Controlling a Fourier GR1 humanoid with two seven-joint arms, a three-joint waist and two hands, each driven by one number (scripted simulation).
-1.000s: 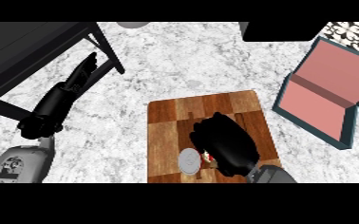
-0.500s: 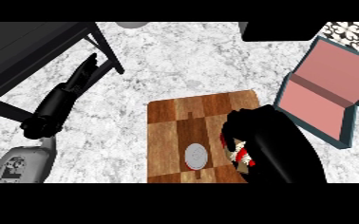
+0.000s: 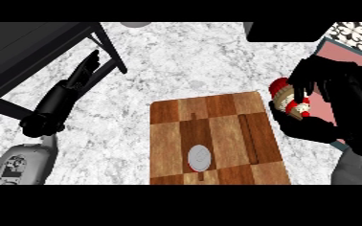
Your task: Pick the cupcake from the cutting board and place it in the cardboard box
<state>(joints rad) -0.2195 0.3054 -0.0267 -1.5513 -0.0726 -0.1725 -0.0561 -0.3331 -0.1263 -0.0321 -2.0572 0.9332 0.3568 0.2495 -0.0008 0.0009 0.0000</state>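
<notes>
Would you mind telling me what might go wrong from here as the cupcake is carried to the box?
1. The right hand holds the cupcake about at the cardboard box's near wall; released here, it might hit that wall or land outside.
2. The hand hides most of the box, so the drop spot is hard to judge.
3. The cupcake looks tilted, so it may land on its side.

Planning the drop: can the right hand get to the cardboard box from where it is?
Probably yes: the right hand, curled round the cupcake, hangs at the cardboard box's near edge, with nothing between them.
</notes>
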